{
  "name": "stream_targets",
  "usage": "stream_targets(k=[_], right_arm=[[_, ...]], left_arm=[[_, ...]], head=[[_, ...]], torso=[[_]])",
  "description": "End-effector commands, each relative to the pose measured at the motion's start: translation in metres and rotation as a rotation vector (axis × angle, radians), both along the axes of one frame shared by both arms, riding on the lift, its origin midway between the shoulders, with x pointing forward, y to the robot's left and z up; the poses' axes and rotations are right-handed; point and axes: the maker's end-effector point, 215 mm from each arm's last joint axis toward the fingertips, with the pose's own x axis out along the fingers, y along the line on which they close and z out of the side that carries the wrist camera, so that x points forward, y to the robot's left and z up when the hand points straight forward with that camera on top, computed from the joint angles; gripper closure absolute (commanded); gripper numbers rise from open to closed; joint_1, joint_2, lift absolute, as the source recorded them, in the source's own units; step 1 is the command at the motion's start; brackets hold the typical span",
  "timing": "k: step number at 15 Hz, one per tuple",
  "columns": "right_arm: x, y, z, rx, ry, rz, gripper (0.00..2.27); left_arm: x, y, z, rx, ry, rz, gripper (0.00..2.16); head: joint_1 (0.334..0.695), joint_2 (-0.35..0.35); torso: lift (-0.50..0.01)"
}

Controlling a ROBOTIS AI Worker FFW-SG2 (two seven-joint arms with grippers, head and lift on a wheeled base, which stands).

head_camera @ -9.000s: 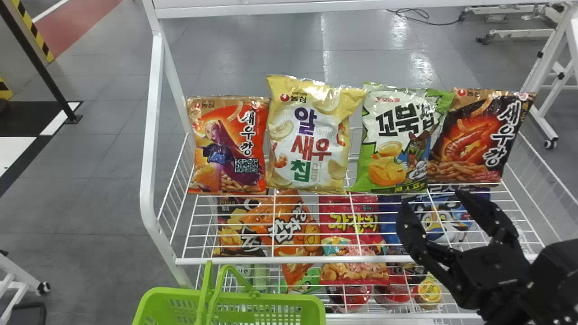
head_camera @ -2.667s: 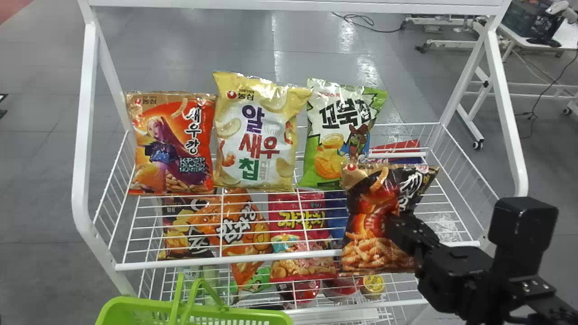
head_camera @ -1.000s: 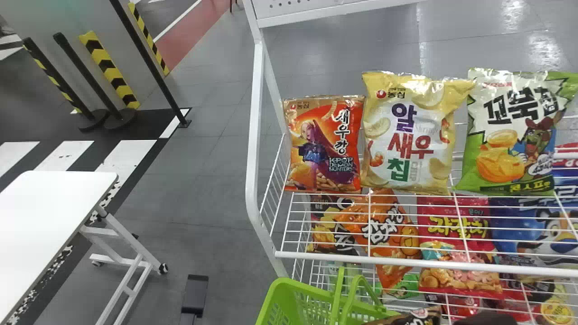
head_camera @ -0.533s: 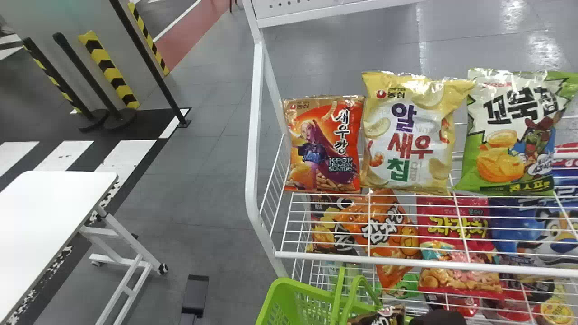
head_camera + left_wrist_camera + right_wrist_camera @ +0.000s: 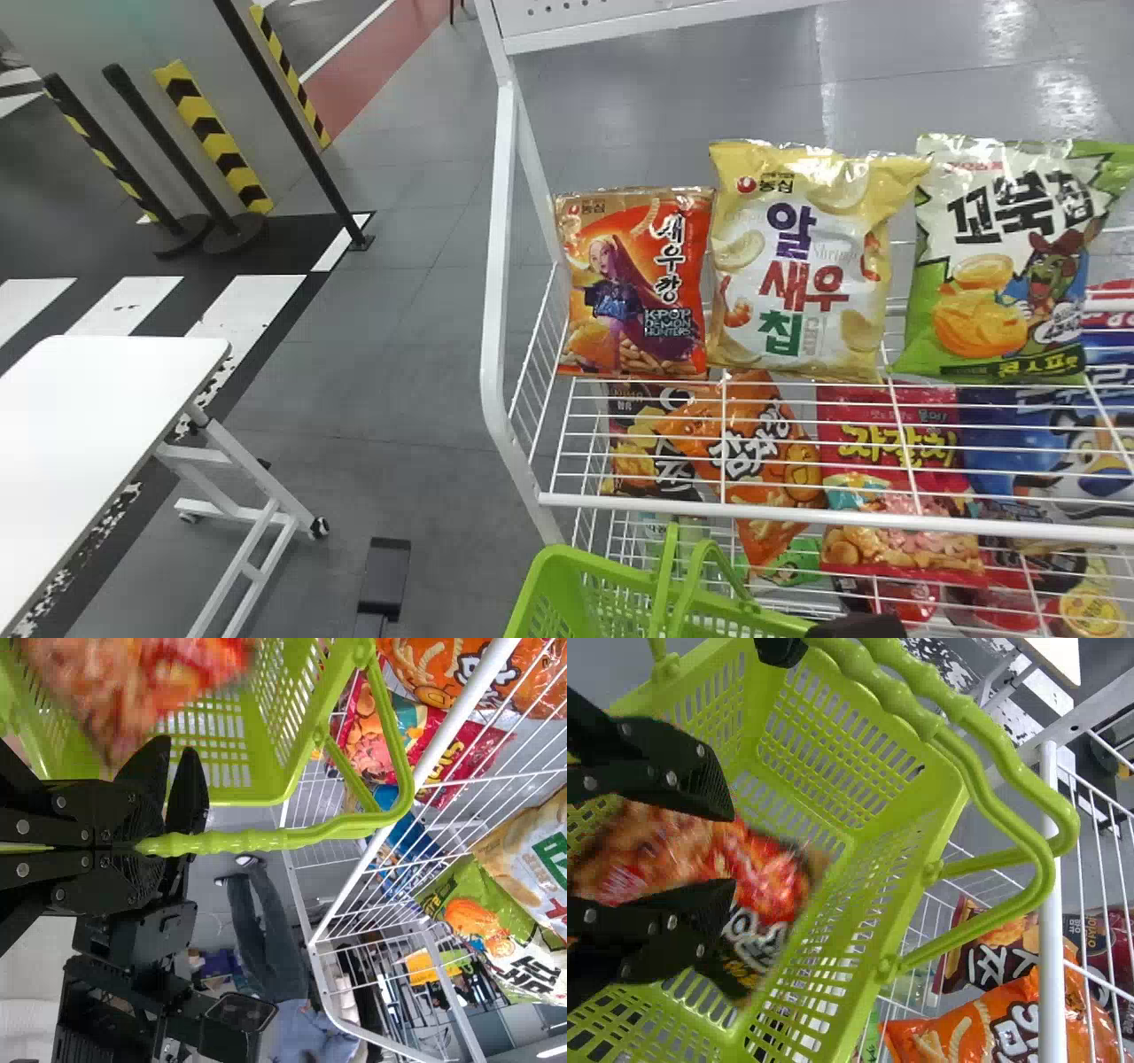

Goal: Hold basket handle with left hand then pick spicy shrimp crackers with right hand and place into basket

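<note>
White table: at the far left, its top (image 5: 97, 390) well apart from the shelf.
Basket: the green basket (image 5: 558, 598) is in front of the wire shelf's (image 5: 709, 507) left part, at the head view's bottom edge.
Left gripper: the left gripper (image 5: 151, 847) is closed around the basket handle (image 5: 252, 840), above the basket's rim. The handle runs straight out beyond the fingertips, then bends down to the rim.
Spicy shrimp crackers: the bag (image 5: 766, 873), blurred, is within the basket's opening, beyond the right fingers. Its long axis runs roughly the way those fingers point, slightly askew. The end with the lettering points away from the gripper, the end with the cracker picture back toward it. Whether it touches the basket floor, I cannot tell.
Right arm: a dark part of the right arm (image 5: 855, 627) shows at the head view's bottom edge, by the basket's right end.
Right gripper: the right gripper (image 5: 733, 846) points down into the basket, its 2 fingers spread apart.
Upper rack: 3 bags stand side by side, the orange bag (image 5: 633, 283), the yellow bag (image 5: 797, 266) and the green-and-white bag (image 5: 992, 275).
</note>
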Motion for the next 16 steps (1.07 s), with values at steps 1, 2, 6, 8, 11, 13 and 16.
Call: stream_targets(k=[1,2,6,8,11,13,16], right_arm=[[0.004,-0.01,0.003,-0.028,-0.031,-0.01,0.05],[0.007,-0.018,0.005,-0.056,-0.058,-0.024,0.05],[0.015,-0.05,0.02,-0.153,-0.166,-0.065,0.04],[0.032,-0.064,0.038,-0.152,-0.242,-0.12,0.06],[0.068,-0.086,0.074,-0.12,-0.379,-0.213,0.06],[0.093,-0.094,0.106,-0.059,-0.498,-0.264,0.04],[0.124,-0.102,0.175,0.067,-0.727,-0.33,0.03]], left_arm=[[0.0,0.0,-0.001,0.002,0.001,0.001,1.89],[0.0,0.0,-0.001,0.003,0.002,0.001,1.89],[0.003,0.004,-0.005,0.022,0.003,0.008,1.89],[0.003,0.005,-0.006,0.022,0.005,0.013,1.89],[0.003,0.004,-0.007,0.019,0.008,0.015,1.89],[0.003,0.005,-0.007,0.018,0.009,0.019,1.89],[0.003,0.005,-0.009,0.02,0.013,0.021,1.89]], head=[[0.695,0.35],[0.695,0.35],[0.695,0.35],[0.695,0.35],[0.695,0.35],[0.695,0.319],[0.695,0.26]], torso=[[-0.037],[-0.037],[-0.037],[-0.037],[-0.037],[-0.037],[-0.037]])
